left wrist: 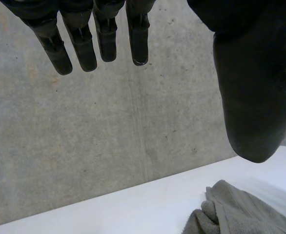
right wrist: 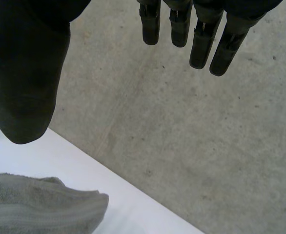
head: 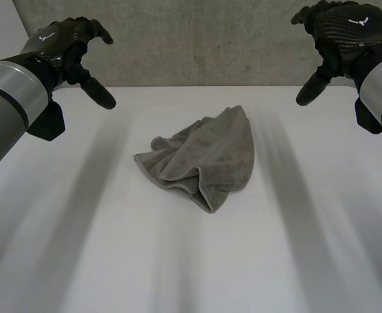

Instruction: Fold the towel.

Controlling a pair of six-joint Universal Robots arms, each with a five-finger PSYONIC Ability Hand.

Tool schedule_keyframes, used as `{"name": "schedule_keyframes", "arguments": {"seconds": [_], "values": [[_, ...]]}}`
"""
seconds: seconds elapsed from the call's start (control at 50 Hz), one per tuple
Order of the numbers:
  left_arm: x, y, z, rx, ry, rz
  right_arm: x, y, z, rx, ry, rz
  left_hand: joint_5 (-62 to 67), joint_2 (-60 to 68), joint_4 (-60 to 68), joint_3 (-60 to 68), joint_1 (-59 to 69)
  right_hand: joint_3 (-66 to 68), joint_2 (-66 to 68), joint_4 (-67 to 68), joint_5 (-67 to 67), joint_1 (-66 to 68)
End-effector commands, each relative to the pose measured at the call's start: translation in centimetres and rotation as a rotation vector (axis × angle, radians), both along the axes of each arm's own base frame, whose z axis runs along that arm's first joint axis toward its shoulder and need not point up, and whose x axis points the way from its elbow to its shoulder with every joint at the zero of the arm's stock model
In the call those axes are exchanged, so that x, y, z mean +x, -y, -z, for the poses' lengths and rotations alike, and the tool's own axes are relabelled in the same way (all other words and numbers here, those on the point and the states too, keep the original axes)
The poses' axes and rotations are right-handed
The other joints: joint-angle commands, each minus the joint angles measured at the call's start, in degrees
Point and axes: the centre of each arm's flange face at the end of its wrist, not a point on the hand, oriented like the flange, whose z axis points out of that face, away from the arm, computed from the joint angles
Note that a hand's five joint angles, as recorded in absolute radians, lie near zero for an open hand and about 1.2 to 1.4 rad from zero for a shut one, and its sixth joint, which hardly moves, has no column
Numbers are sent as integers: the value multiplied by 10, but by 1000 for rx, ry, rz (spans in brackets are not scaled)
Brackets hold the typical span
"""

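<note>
- On the white tabletop point(head: 113, 261), near its middle, the grey towel point(head: 201, 156) lies crumpled in a loose heap. One rounded end points toward the concrete wall point(head: 197, 39) and folds bunch at the near side. How its corners sit under those folds cannot be made out.
- At the far left, the left hand point(head: 67, 45) hangs in the air, well apart from the towel. It is wide and holds nothing, its fingers loosely bent.
- At the far right, the right hand point(head: 337, 32) is raised the same way, wide and empty, also well apart from the towel.
- Both arms are cut off at the frame's sides, so only their grey ends show.
- From the left wrist, the fingers point(left wrist: 79, 44) run straight and the thumb point(left wrist: 255, 87) stands apart from them, with bare wall between. Past the thumb's tip lies part of the towel point(left wrist: 245, 214), the rest cut off.
- From the right wrist, the straight fingers point(right wrist: 201, 44) and the separate thumb point(right wrist: 23, 83) look the same. A rounded towel edge point(right wrist: 35, 209) lies beyond the thumb, partly cut off.
</note>
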Motion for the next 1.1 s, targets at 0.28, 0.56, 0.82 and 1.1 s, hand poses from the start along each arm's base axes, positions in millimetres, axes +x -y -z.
{"name": "schedule_keyframes", "arguments": {"seconds": [0.28, 0.56, 0.82, 1.1], "values": [[4, -1, -3, 10, 14, -35, -3, 3, 6, 78, -42, 44, -26, -45, -48, -48, -51, -41, -36, -46, -35, -25], [3, 2, 1, 20, 18, -38, -6, 9, 11, 95, -50, 96, -27, -46, -49, -50, -53, -41, -36, -46, -35, -25], [-8, 21, 33, 42, 54, -11, 26, -7, 45, 119, -173, -206, -17, -36, -39, -40, -42, -41, -36, -46, -35, -25], [-41, 40, 168, 144, 457, 262, 93, -50, 170, 2, -661, -561, -6, -24, -27, -28, -31, -15, -10, -20, -9, 1]]}}
